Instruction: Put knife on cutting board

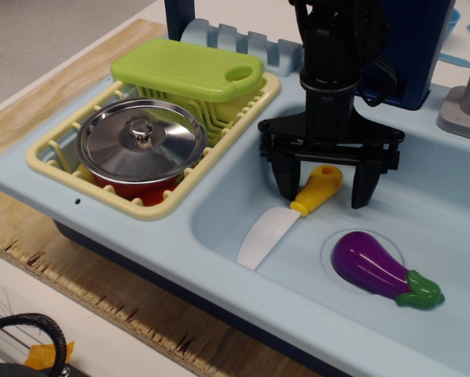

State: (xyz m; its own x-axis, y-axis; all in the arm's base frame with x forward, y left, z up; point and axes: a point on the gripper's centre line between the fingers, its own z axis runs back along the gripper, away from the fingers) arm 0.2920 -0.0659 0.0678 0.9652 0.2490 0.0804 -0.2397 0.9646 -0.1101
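The knife (pixel 286 216), with a white blade and a yellow-orange handle, lies on the floor of the light blue sink (pixel 455 228). My black gripper (pixel 324 195) is open and hangs low in the sink, its two fingers astride the knife's handle, one on each side, not closed on it. The lime-green cutting board (pixel 188 69) rests on the back of the cream-yellow dish rack (pixel 58 165), to the left of my gripper.
A red pot with a steel lid (pixel 139 143) sits in the dish rack in front of the cutting board. A purple eggplant (pixel 380 269) lies over the sink drain, right of the knife. A grey faucet base (pixel 467 102) stands at the back right.
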